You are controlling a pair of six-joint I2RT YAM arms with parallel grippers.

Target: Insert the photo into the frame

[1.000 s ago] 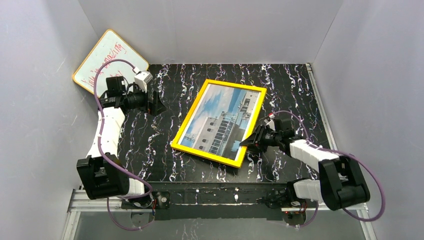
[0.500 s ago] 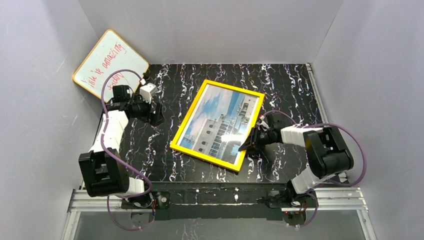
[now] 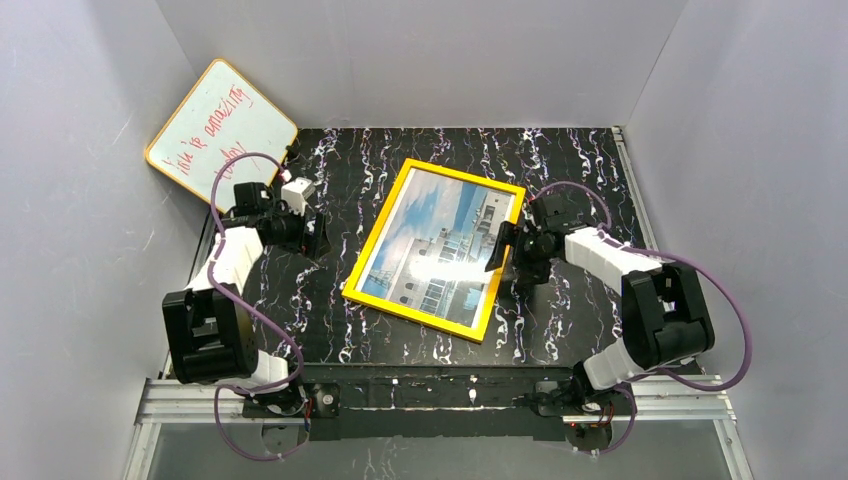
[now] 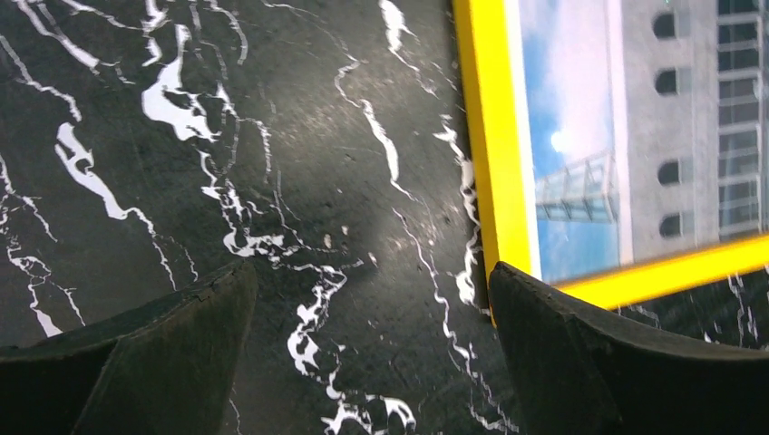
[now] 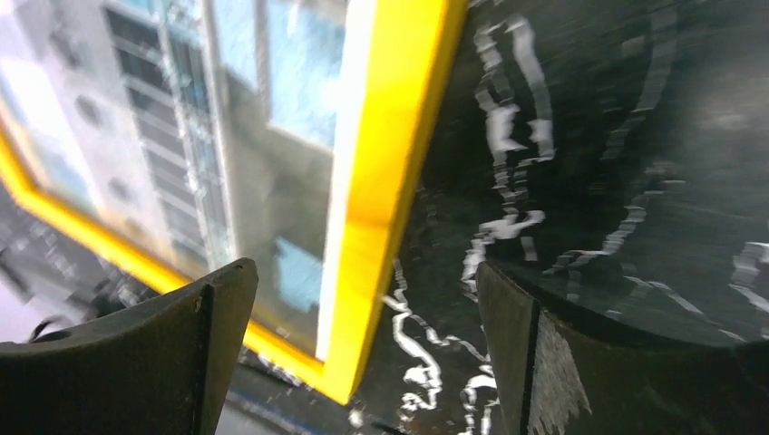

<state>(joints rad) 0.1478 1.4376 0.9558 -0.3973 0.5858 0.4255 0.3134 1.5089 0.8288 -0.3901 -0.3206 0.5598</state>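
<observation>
The yellow frame (image 3: 465,176) lies flat on the black marbled table, front up. The photo (image 3: 440,240) of a white building under blue sky shows inside it behind the glass. My right gripper (image 3: 512,252) is open at the frame's right edge. In the right wrist view the yellow rim (image 5: 390,163) and part of the photo (image 5: 181,136) lie between the wide-apart fingers of the right gripper (image 5: 363,272). My left gripper (image 3: 318,238) is open over bare table left of the frame. In the left wrist view the frame's rim (image 4: 490,136) runs past the right finger of the left gripper (image 4: 372,308).
A yellow-rimmed whiteboard (image 3: 220,128) with red handwriting leans in the back left corner. Grey walls close in the table on three sides. The table (image 3: 580,160) has a metal rail along its near edge.
The right gripper has opened and moved from the frame's lower right edge up to the middle of that edge. The left gripper has come nearer and slightly towards the frame.
</observation>
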